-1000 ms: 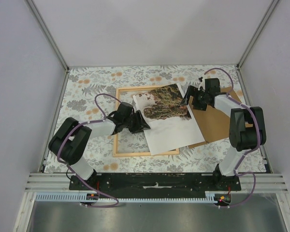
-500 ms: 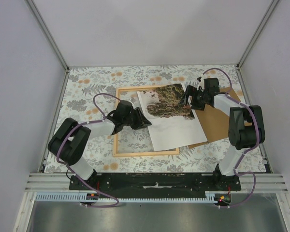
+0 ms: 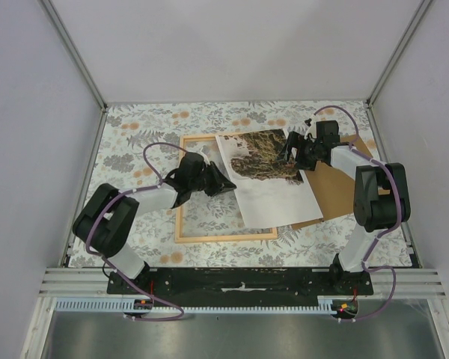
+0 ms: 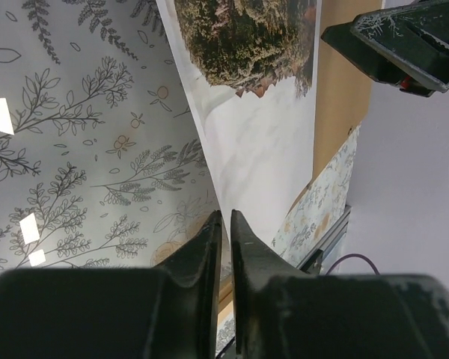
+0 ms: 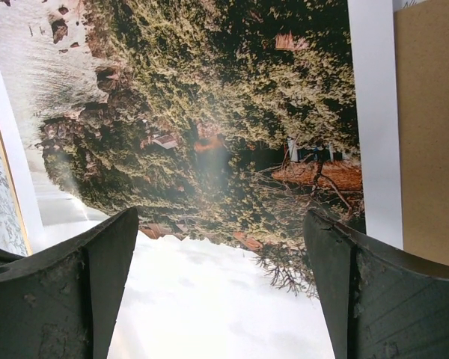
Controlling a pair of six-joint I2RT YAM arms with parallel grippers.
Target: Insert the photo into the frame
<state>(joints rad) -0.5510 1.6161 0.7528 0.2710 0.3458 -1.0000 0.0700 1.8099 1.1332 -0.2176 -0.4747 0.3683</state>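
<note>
Beneath the right hand [image 3: 288, 153], the photo [image 3: 268, 187]

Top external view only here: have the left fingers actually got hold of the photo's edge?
Observer: On the left wrist view, the left fingers are closed to a thin slit, and the photo has its edge running straight into that slit.
Operator: And the right side?
Observer: On the right wrist view, the right fingers are spread wide over the photo's printed picture, gripping nothing.
</note>
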